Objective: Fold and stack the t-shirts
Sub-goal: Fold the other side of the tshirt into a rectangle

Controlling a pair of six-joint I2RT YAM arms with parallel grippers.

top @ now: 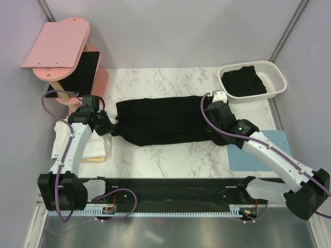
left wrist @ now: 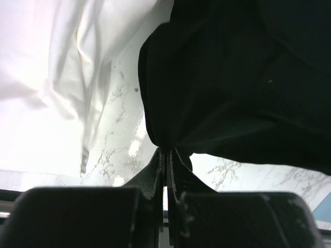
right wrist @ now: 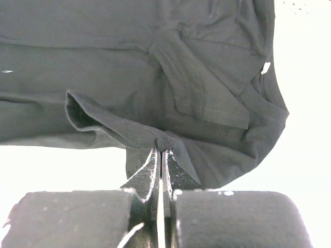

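Fingers of my left gripper [left wrist: 166, 155] are pinched tight on the left end of the black t-shirt [top: 160, 121]. My right gripper [right wrist: 161, 151] is clamped on a fold at its right end. I see the shirt stretched between them across the marble table [top: 170, 157]. A second black t-shirt [top: 243, 82] lies in the white basket [top: 277, 77] at the far right.

High at six o'clock, looking down toward twelve over the tabletop [top: 170, 155]; wrist views tight behind jaws, sharing the t-shirt [top: 160, 123].
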